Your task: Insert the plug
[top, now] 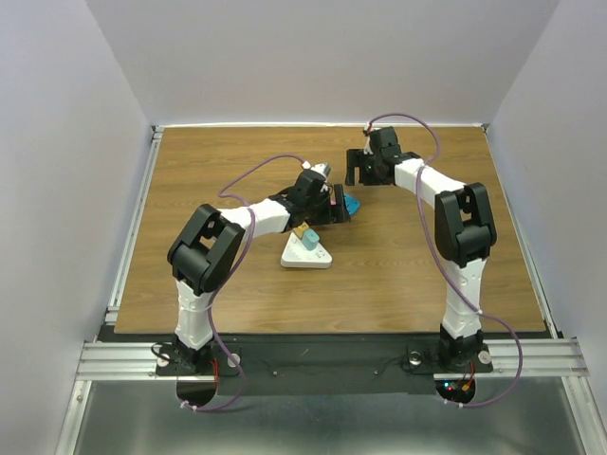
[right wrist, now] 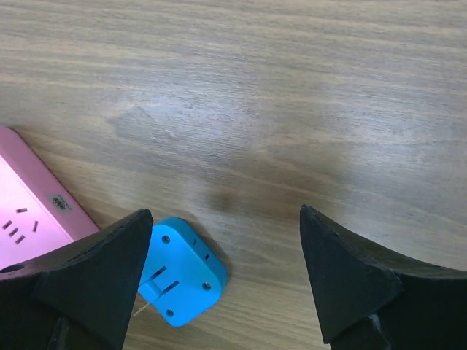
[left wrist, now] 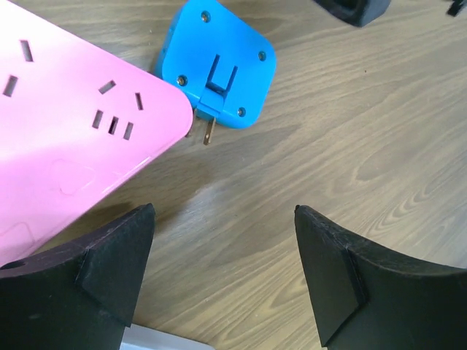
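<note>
Black left tool [left wrist: 222,219] wide open near blue plug [left wrist: 219,65].

Smooth blue plastic plug [left wrist: 219,65] with a brassy metal prong [left wrist: 207,132]; smooth, faintly shiny pink plastic power strip [left wrist: 66,138]; matt wood-grain table [left wrist: 350,160]; left gripper [left wrist: 223,233] fingers [left wrist: 109,277] matt black

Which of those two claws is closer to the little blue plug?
Left. The left gripper hovers right beside the blue plug; the right gripper hangs farther off, on its far side.
</note>
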You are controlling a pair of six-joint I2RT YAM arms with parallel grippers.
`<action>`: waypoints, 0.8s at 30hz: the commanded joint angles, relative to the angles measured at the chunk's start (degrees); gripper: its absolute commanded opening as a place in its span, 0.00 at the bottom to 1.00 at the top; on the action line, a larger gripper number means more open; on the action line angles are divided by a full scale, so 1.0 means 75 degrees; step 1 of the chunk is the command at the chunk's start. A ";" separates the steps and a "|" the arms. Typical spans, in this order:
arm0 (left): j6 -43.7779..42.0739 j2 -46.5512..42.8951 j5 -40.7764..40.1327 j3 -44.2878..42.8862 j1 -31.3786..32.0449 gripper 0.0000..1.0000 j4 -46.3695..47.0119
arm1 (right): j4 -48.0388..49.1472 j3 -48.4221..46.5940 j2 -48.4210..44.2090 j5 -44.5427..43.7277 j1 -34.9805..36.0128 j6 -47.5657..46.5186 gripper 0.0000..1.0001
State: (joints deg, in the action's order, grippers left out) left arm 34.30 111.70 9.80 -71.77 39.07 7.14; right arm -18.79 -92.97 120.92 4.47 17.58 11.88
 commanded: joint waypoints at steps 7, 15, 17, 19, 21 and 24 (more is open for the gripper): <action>0.0078 0.0352 -0.0323 -0.0169 -0.0275 0.88 0.0373 | 0.0325 -0.0355 0.0330 0.0411 -0.0048 -0.0072 0.86; 0.0149 0.0435 -0.0393 -0.0111 -0.0791 0.88 0.0525 | 0.0384 0.0161 0.0283 0.0939 -0.0001 -0.0037 0.85; 0.0137 0.0376 -0.0428 -0.0076 -0.0896 0.88 0.0548 | 0.0419 0.0290 0.0248 0.1044 0.0046 -0.0014 0.85; 0.0125 0.0341 -0.0393 -0.0041 -0.0920 0.88 0.0572 | 0.0430 0.0383 0.0155 0.1196 0.0081 0.0033 0.85; 0.0172 0.0318 -0.0300 0.0053 -0.0897 0.88 0.0665 | 0.0442 0.0559 0.0119 0.1232 0.0151 0.0092 0.85; 0.0195 0.0317 -0.0089 0.0240 -0.0757 0.88 0.0946 | 0.0477 0.0863 0.0002 0.1443 0.0233 0.0232 0.85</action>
State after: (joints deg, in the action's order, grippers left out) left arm 35.68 115.09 7.97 -71.79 32.10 12.14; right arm -15.64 -89.43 122.56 11.88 17.76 11.99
